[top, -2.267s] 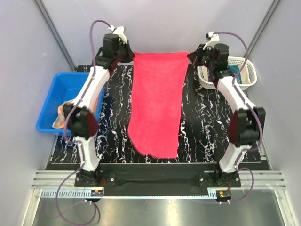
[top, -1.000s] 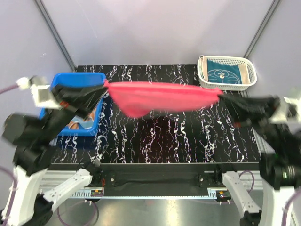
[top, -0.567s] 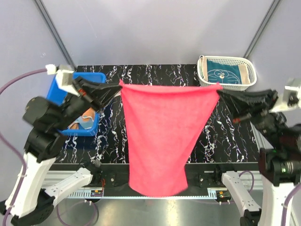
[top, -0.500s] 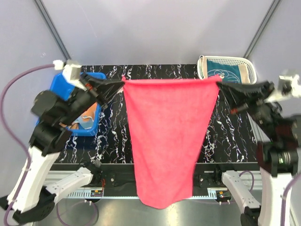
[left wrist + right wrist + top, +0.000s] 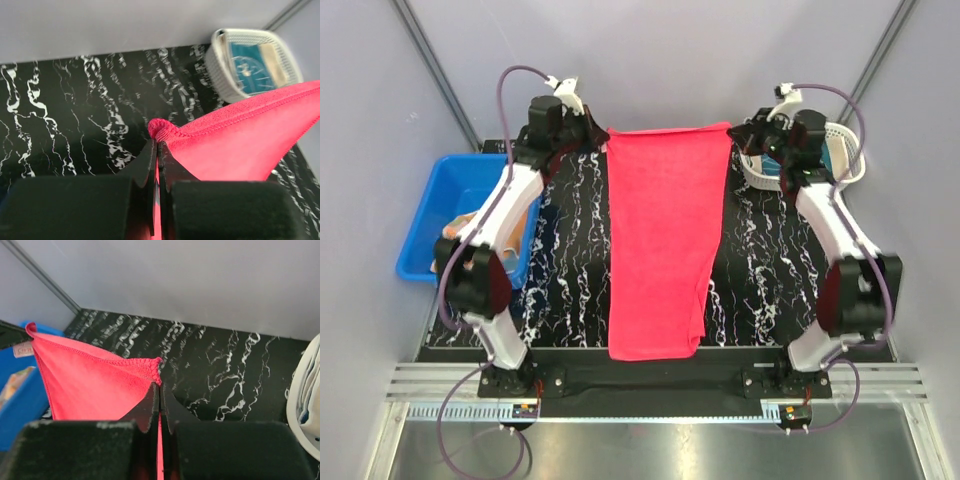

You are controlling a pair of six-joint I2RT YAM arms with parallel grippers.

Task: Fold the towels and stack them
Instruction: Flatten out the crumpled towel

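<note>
1. Table: black top with white veining, and the landmark for every entry below.
2. Pink-red towel: runs down the table's middle from far edge to near edge. Its far hem is lifted and stretched between the two grippers. The rest drapes flat and narrows toward the near edge, where its end lies slightly askew. It looks light, limp and soft, and it will probably sag wherever it is unsupported. The napped surface should give good grip. The best holds are judged to be the stitched hem corners, since a pinch mid-edge would let the corners flop.
3. Blue bin: on the table's left side.
4. White basket: on the table's far right corner.
5. Teal towel: lies folded inside the basket at that corner, with a beige border showing.
6. Orange-peach towel: sits in the bin on the table's left side, mostly hidden by the left arm.
7. Left gripper: above the table's far edge, jaws pressed together on the towel's far-left corner, which bunches out past the tips.
8. Right gripper: above the same far edge, jaws pinched on the far-right corner at the hem.
</note>
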